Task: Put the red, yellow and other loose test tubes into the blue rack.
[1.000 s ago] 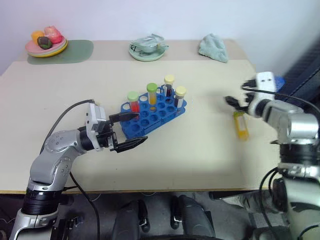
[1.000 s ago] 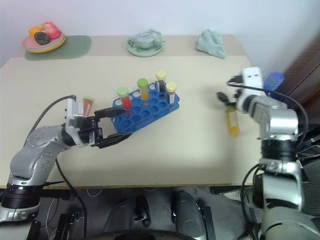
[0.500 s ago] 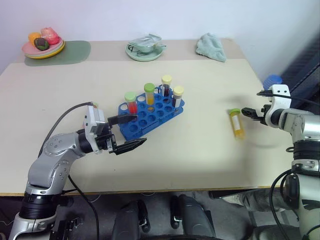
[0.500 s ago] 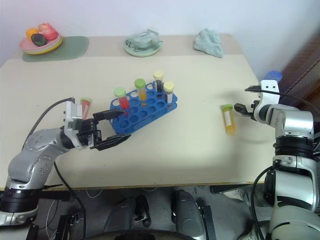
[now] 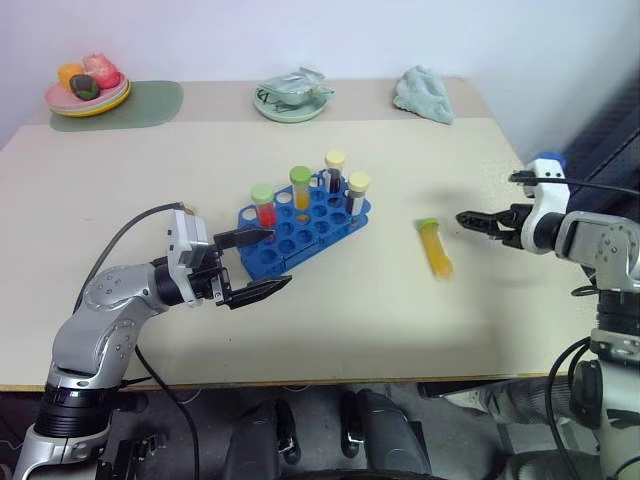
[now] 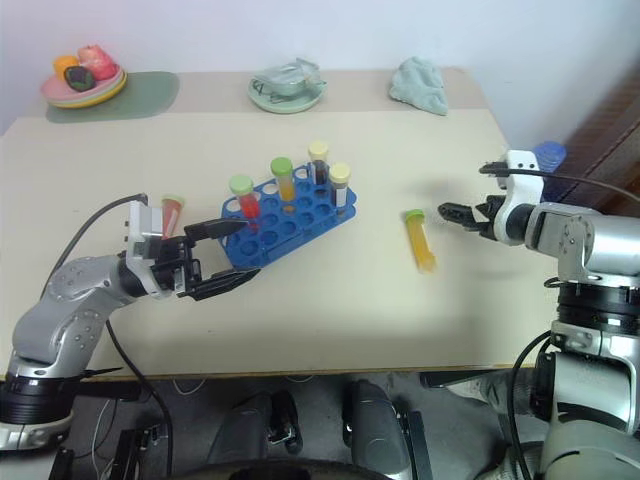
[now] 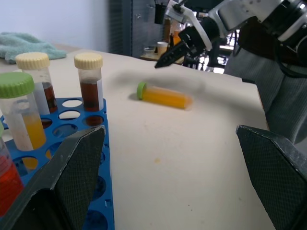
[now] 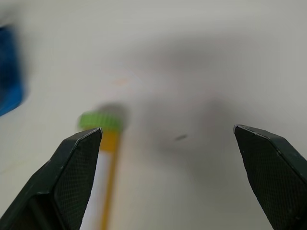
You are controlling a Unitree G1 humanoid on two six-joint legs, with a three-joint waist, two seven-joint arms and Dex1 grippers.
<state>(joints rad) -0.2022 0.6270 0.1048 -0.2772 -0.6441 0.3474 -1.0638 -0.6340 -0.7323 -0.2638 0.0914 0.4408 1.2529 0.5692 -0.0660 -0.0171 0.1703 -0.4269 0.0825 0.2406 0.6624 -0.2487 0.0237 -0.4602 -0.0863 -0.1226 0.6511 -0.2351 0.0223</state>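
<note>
The blue rack (image 5: 300, 228) sits mid-table with several capped tubes upright in it, one of them red (image 5: 264, 207). A yellow test tube (image 5: 435, 248) with a green cap lies loose on the table to the rack's right. My right gripper (image 5: 465, 218) is open and points at it from the right, a short gap away; the tube (image 8: 103, 158) lies by one finger. My left gripper (image 5: 281, 257) hangs open at the rack's near-left corner, holding nothing. Another red-filled tube (image 6: 172, 212) peeks out behind my left wrist.
At the back stand a plate of fruit (image 5: 85, 92) on a green mat (image 5: 135, 103), a green dish (image 5: 292, 100) and a teal cloth (image 5: 423, 95). A blue cap (image 5: 550, 160) shows by the table's right edge. Bare tabletop lies in front of the rack.
The yellow tube now lies further left, nearer the rack. My right gripper has swung left and tipped upward behind it. The left arm has stayed put.
</note>
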